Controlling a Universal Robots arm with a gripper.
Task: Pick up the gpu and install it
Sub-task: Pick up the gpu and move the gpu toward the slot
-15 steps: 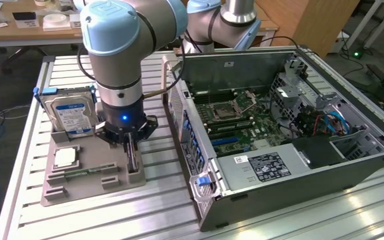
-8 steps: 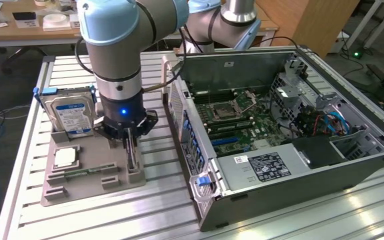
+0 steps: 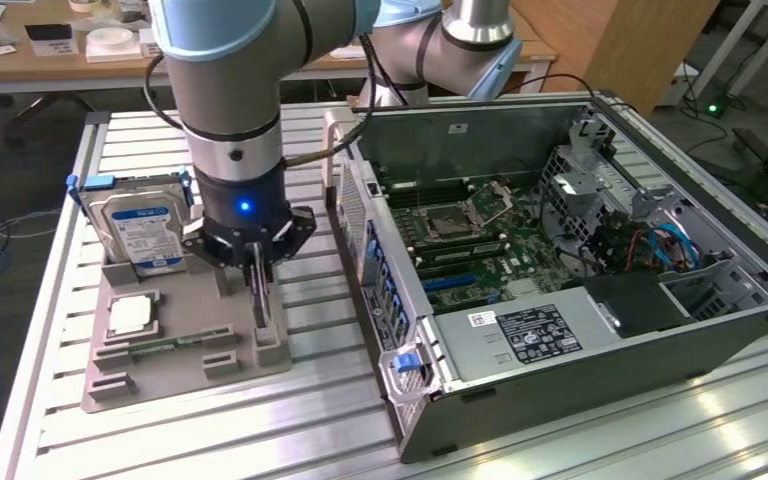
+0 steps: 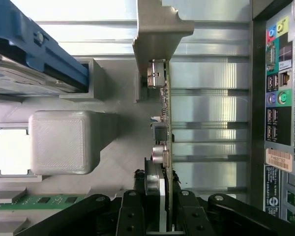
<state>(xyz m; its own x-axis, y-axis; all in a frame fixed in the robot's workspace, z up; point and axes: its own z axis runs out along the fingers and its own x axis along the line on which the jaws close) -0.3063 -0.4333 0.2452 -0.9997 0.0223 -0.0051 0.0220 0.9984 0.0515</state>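
The gpu (image 3: pixel 263 300) stands on edge in the grey holder (image 3: pixel 177 375) on the exterior view's left. It is a thin card. In the wrist view the gpu (image 4: pixel 166 123) runs edge-on, with small components on one face and a grey-silver piece at its far end. My gripper (image 3: pixel 255 265) comes straight down on the card's top edge. Its black fingers (image 4: pixel 130 209) sit on either side of the card and are closed against it. The card's lower edge still looks to be between the holder's slot posts.
A hard drive with a blue label (image 3: pixel 144 230) stands at the holder's back. A processor (image 3: pixel 131 315) and a green memory stick (image 3: pixel 171 345) lie on the holder. The open computer case (image 3: pixel 704 330) lies close on the exterior view's right, its rear port panel (image 4: pixel 278 98) beside the card.
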